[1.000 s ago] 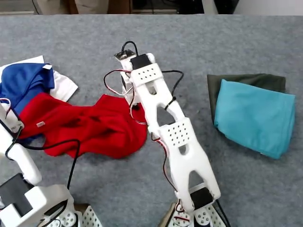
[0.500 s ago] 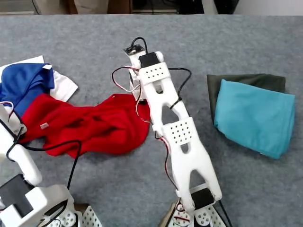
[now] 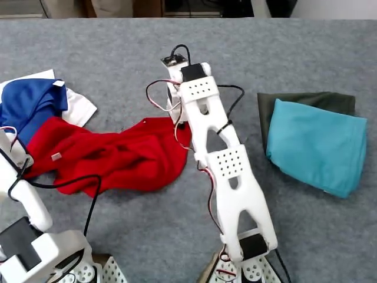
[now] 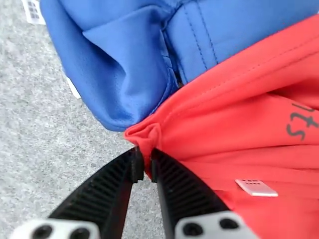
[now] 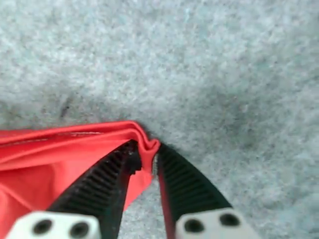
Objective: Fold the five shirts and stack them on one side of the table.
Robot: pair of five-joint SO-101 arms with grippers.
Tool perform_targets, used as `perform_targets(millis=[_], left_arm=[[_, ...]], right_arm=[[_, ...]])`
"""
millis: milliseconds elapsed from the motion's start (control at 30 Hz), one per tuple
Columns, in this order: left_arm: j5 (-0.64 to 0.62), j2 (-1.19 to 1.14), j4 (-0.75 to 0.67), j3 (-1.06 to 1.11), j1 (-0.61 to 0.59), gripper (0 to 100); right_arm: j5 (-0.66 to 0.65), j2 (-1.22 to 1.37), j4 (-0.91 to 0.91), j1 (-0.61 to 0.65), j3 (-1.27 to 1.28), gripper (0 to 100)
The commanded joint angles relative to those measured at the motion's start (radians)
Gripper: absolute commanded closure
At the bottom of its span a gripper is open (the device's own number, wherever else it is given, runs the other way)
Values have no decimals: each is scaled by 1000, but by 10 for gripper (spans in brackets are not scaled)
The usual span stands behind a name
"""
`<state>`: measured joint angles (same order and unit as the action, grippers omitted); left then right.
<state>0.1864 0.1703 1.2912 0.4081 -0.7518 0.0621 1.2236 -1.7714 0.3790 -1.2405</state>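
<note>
Starting at the upper left of the high view: a blue shirt [image 3: 23, 106] is bunched up on top of a white shirt [image 3: 81, 109], which pokes out on its right side. Below that, in the lower left corner, is the left arm [image 3: 23, 200]. The left pincer [image 4: 143, 169] is clamped nearly closed on a little pinched-up fold at the edge of the red shirt [image 3: 118, 156], right where the red cloth touches the blue one.

The red shirt itself is a crumpled heap lying on the grey surface [image 3: 283, 53], running from the left edge to about the middle of the frame (not folded at all, just wrinkles everywhere).

In the centre, the right arm [image 3: 227, 165] stretches from the bottom of the frame up over the red shirt's right end. The right pincer [image 5: 147, 159] has its jaws squeezed onto a small ridge of the red hem, with bare grey surface just past it. So both pincers have hold of the same shirt, one at each end.

Over on the right side, well apart from the rest, a teal shirt [image 3: 315, 144] sits folded on top of a folded dark green shirt [image 3: 306, 99], whose top edge peeks out behind it.
</note>
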Motion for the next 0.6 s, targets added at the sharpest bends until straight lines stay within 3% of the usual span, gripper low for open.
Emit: perform_targets(millis=[0, 400, 567], left_arm=[[-5, 39, -8, -6, -8, 981], [-9, 45, -9, -14, -5, 981], [-11, 45, 72, -190, -3, 981]], right_arm=[[5, -71, -12, -12, -5, 993], [12, -245, -14, -10, -7, 994], [6, -487, -14, -12, -7, 995]])
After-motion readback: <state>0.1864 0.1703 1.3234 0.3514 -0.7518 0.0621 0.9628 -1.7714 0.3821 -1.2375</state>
